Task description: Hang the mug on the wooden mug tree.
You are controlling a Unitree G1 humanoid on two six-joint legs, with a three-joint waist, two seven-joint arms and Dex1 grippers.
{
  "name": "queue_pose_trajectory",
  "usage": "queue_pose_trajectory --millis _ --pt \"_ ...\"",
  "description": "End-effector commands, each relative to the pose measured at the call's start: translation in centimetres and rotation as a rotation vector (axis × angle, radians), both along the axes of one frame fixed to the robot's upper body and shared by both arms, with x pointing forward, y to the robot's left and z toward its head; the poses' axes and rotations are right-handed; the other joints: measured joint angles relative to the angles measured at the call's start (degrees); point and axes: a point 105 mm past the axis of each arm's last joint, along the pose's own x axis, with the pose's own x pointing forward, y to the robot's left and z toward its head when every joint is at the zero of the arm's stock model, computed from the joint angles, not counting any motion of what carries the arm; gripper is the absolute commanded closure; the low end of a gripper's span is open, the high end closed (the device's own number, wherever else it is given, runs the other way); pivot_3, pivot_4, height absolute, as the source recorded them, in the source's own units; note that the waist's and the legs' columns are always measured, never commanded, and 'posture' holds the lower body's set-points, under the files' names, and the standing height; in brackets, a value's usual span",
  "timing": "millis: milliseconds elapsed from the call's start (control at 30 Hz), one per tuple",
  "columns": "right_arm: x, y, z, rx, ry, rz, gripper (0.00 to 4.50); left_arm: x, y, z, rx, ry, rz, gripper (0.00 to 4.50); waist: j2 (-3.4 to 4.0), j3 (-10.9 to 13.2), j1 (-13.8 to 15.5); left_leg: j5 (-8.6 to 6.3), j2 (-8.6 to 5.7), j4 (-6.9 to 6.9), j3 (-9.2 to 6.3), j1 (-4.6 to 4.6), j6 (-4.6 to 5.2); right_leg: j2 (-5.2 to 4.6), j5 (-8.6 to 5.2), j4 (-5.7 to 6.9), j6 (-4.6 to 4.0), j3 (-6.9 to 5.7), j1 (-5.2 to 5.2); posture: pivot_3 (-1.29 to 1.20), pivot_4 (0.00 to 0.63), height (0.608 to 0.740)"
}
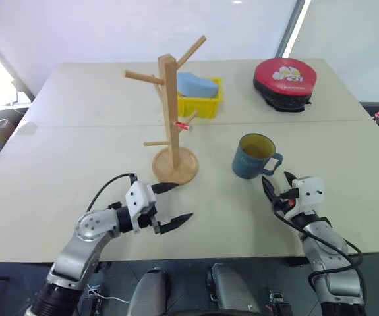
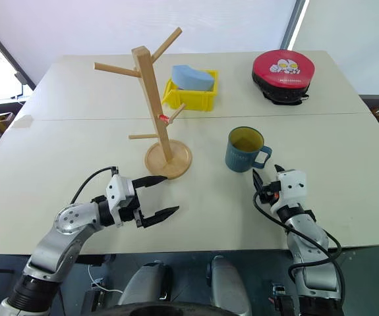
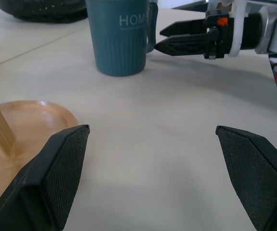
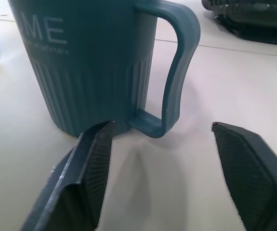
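R wrist cam: mug (image 4: pixel 90 72) rim cut off, print reads only "ME". L wrist cam: mug top cut off, tree (image 3: pixel 13 144) mostly out of frame. Blue item in bin (image 1: pixel 202 99): can't ID.

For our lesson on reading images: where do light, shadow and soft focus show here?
Left eye view: bright window glare behind the table. Right wrist view: the mug casts a soft shadow toward the camera. Left wrist view: the near fingers look sharp, the mug softer.
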Motion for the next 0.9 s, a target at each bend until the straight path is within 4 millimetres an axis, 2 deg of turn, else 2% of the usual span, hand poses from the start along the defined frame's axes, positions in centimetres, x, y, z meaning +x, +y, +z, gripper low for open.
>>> queue_pose_trajectory --millis 33,267,367,500,533,667,767,833,900 --pt "0.4 -0.5 1.1 0.001 -0.050 -0.026 1.46 0.0 -0.3 0.6 -0.011 -0.031 -0.012 0.00 0.00 0.00 0.00 0.00 0.00 0.00 0.00 0.00 0.00 0.01 0.00 0.01 0.00 0.00 0.00 0.00 0.150 0.740" --pt "1.6 -0.9 0.7 0.016 -0.046 -0.054 1.46 0.2 -0.3 1.0 -0.025 -0.043 -0.001 0.00 0.00 0.00 -0.02 0.00 0.01 0.00 0.00 0.01 0.00 0.02 0.00 0.01 0.01 0.00 0.01 0.00 0.150 0.740" --pt "1.9 -0.8 0.8 0.032 -0.056 -0.049 2.35 0.3 -0.3 1.3 -0.042 -0.047 0.007 0.00 0.00 0.00 -0.01 0.00 0.01 0.00 0.00 0.01 0.00 0.02 0.01 0.01 0.01 0.00 0.01 0.00 0.150 0.740" --pt "2.3 -0.4 1.1 0.044 -0.071 -0.028 4.26 0.3 -0.3 1.5 -0.053 -0.047 0.015 0.00 0.00 0.00 -0.01 0.00 0.01 0.00 0.00 0.01 0.00 0.02 0.01 0.01 0.02 0.00 0.02 0.00 0.150 0.740" --pt "2.3 -0.2 1.2 0.050 -0.076 -0.019 4.45 0.3 -0.3 1.5 -0.053 -0.047 0.017 0.00 0.00 0.00 -0.02 0.00 0.01 0.00 0.00 0.01 0.00 0.02 0.01 0.02 0.02 0.00 0.01 0.00 0.150 0.740" --pt "1.9 0.6 1.5 -0.001 -0.082 0.028 4.45 0.4 -0.3 1.3 -0.052 -0.044 0.022 0.00 0.01 0.00 -0.01 0.00 0.01 0.01 0.00 0.01 0.00 0.03 0.01 0.02 0.02 0.00 0.01 0.00 0.150 0.740" --pt "1.4 2.2 2.2 -0.194 -0.111 0.132 4.45 0.5 0.1 1.1 -0.045 -0.040 0.036 0.00 0.04 0.01 -0.01 0.00 0.00 0.01 0.00 0.01 0.00 0.02 0.01 0.02 0.02 0.00 0.02 0.00 0.150 0.740" --pt "0.9 4.1 3.2 -0.349 -0.155 0.251 4.45 0.6 0.6 0.8 -0.032 -0.037 0.051 0.00 0.04 0.01 -0.10 0.00 0.00 0.01 0.01 0.01 0.00 0.03 0.01 0.02 0.02 0.00 0.02 0.00 0.150 0.740" --pt "-0.3 7.0 4.2 -0.588 -0.218 0.454 4.45 0.8 1.6 0.4 -0.016 -0.028 0.080 0.00 0.06 0.02 -0.30 0.00 0.00 0.01 0.04 0.04 0.00 0.06 0.01 0.03 0.02 0.02 0.02 0.00 0.150 0.740"
